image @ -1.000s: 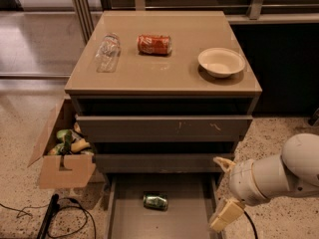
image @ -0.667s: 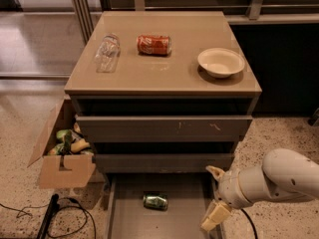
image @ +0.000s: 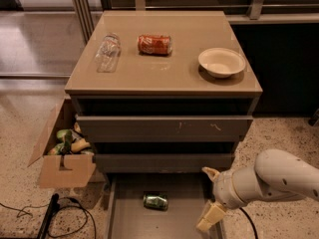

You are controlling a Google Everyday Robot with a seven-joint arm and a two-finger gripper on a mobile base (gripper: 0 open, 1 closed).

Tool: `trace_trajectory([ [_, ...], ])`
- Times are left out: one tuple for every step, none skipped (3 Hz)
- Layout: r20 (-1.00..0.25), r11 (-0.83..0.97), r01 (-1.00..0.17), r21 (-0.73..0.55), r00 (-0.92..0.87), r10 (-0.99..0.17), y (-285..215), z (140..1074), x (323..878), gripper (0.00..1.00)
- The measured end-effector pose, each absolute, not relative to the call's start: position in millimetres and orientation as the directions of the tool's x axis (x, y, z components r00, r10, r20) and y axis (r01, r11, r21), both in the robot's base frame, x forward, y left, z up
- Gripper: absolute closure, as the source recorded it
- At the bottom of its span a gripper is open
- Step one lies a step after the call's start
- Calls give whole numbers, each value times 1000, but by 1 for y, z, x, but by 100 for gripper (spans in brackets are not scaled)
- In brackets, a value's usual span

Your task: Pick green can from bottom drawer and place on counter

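Gripper (image: 210, 195) hung wide open and empty at the bottom drawer's (image: 130, 219) right edge; the green can (image: 155, 201) lay on its side to its left, untouched.

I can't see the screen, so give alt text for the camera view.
A green can lies on its side in the open bottom drawer, with the robot's open claw at the drawer's right edge, apart from it. On the counter are a bottle, a red can and a bowl.
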State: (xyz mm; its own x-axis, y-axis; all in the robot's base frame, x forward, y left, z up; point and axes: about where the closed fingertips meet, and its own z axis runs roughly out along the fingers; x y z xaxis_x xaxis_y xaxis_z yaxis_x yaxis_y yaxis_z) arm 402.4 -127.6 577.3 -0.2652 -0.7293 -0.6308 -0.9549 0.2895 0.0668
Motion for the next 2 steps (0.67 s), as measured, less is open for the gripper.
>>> trace_trajectory([
  [-631,285,-956,64,-260,-731,-114,545,420,0],
  [-658,330,-940,88,-303,-690,-102,485,437,0],
])
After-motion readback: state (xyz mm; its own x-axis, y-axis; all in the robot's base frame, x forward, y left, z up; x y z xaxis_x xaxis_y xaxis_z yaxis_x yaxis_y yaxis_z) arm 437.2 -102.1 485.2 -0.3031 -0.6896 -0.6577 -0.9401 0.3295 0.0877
